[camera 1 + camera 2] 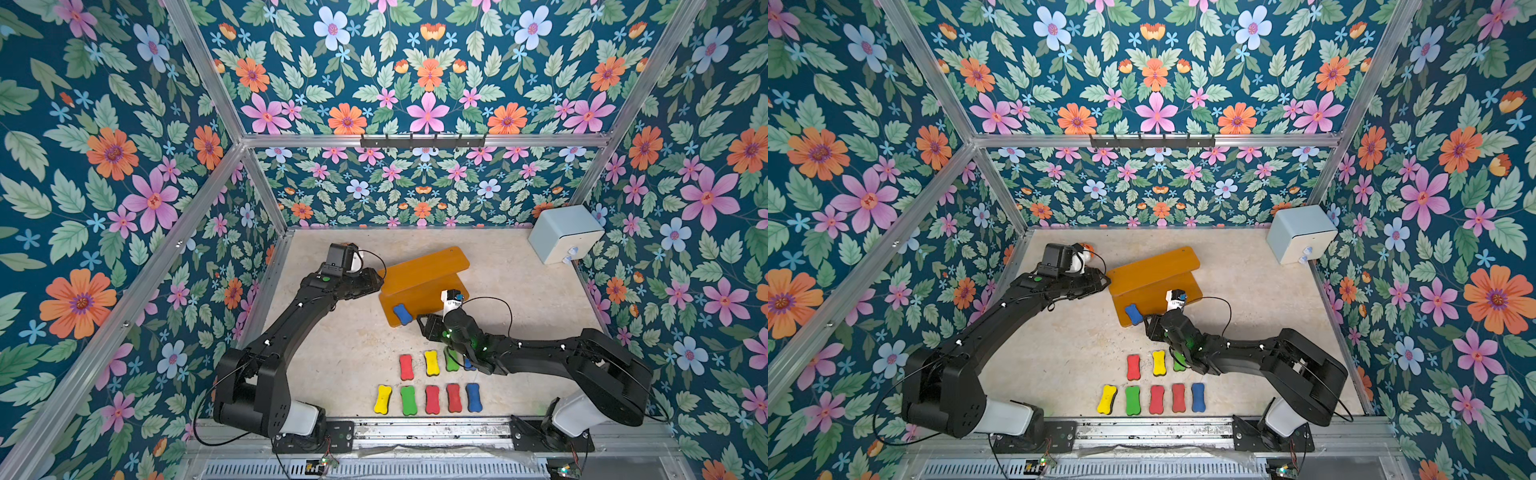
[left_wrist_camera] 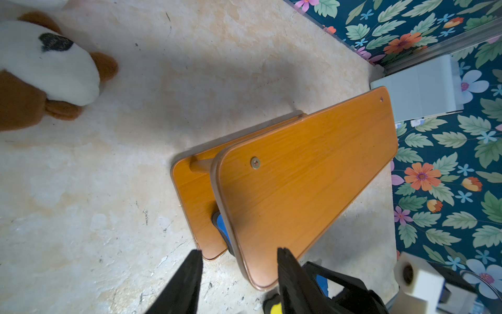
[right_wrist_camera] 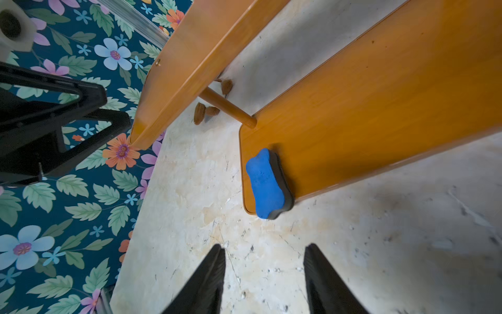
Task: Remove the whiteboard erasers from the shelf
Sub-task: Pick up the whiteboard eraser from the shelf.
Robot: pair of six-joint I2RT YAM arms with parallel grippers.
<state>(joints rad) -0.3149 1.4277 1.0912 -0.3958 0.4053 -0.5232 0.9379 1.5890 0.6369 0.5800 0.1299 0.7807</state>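
The shelf [image 1: 419, 270] [image 1: 1154, 270] is a two-tier orange-brown stand in the middle of the table. One blue eraser [image 1: 402, 313] [image 1: 1133, 313] [image 3: 267, 187] lies on the near left corner of its lower board; the left wrist view shows only a sliver of this eraser [image 2: 221, 223] under the upper board [image 2: 298, 176]. Several more erasers lie in two rows on the table, among them a red [image 1: 406, 367] and a yellow [image 1: 382, 399]. My right gripper [image 1: 424, 322] [image 3: 264, 250] is open and empty, just short of the blue eraser. My left gripper [image 1: 370, 282] [image 2: 239, 254] is open at the shelf's left end.
A pale blue box [image 1: 565, 235] stands in the far right corner. A brown-and-white plush toy [image 2: 40, 70] [image 1: 1077, 257] sits by the left wrist, near the left wall. My right forearm [image 1: 519, 353] hangs over the right end of the back row of erasers.
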